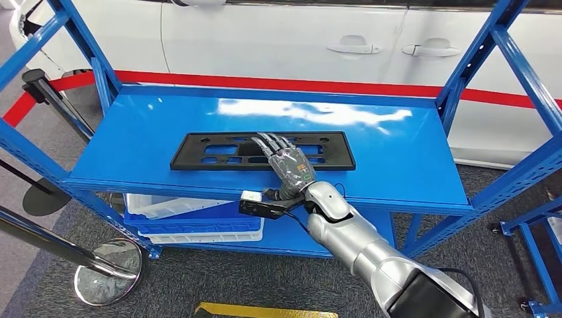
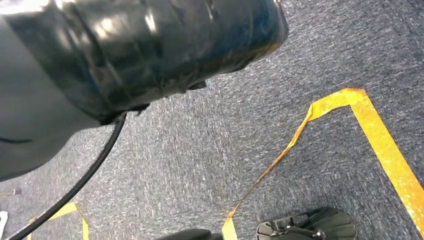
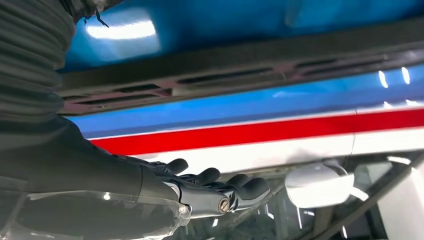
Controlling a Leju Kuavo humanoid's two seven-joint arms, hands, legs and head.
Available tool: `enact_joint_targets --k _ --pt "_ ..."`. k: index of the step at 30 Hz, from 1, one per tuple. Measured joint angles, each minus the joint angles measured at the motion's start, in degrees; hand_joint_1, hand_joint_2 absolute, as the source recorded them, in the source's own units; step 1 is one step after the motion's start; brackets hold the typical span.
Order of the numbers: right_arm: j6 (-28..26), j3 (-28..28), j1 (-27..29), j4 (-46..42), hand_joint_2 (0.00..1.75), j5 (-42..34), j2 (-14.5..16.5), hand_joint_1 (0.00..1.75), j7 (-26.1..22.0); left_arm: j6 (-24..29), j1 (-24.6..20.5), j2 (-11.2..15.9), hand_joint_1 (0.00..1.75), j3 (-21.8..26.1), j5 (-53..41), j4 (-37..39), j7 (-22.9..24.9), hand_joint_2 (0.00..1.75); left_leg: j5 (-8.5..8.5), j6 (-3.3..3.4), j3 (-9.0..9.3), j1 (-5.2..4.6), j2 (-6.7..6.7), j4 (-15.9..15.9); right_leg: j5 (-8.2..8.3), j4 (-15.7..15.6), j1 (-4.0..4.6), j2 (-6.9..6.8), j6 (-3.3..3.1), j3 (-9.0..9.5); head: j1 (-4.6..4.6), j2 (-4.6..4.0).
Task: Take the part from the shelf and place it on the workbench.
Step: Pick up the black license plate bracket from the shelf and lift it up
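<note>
The part [image 1: 199, 151], a long flat black plastic frame with rectangular cutouts, lies flat on the top deck of the blue shelf [image 1: 391, 165], roughly centred left to right and lengthwise across it, nearer the front edge than the far one. Lying flat like this, it offers no raised edge to grab from above, which probably explains the approach. The right hand [image 1: 286, 162] reaches in from the near side with its fingers [image 1: 273, 142] stretched out flat and close together over the right half of the frame, palm down. It grips nothing yet; whether the fingertips touch the plastic or hover just above it cannot be told. In the right wrist view the fingers [image 3: 240, 185] are likewise extended and the frame [image 3: 240, 70] runs alongside them. My guess is that the hand is positioning to press, slide or hook through 1 of the cutouts.

The left hand's state cannot be told; its wrist camera looks down at grey carpet [image 2: 210, 150] with yellow tape [image 2: 380, 140].

A white bin [image 1: 192, 212] sits on the lower deck, and a white car [image 1: 298, 40] stands beyond the shelf.
</note>
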Motion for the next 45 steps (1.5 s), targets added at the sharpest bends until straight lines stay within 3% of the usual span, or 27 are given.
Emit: enact_joint_targets --k 11,29,45 --pt "0.7 1.6 -1.0 2.7 1.75 2.4 0.1 0.0 2.0 -0.4 0.0 0.0 0.0 -0.7 -0.5 0.0 -0.7 0.0 0.0 0.0 0.0 0.0 0.0 0.0 0.0 0.0 0.0 0.0 0.0 0.0 0.01 0.0" --pt "-5.0 2.4 -3.7 5.5 1.75 12.3 -0.4 0.0 13.4 -0.2 0.0 -0.6 0.0 -1.1 -1.0 0.0 0.3 0.0 0.0 0.0 0.03 0.0 0.01 0.0 0.0 0.0 -0.01 0.01 0.0 0.0 0.0 0.0" --pt "-2.2 2.5 -3.9 7.3 1.75 13.7 -2.1 0.0 15.5 0.8 -0.1 -1.0 0.0 -2.0 -0.5 0.0 -0.6 0.0 0.0 0.0 0.03 0.0 0.01 0.0 0.0 0.0 -0.01 0.02 0.0 0.0 0.0 0.0"
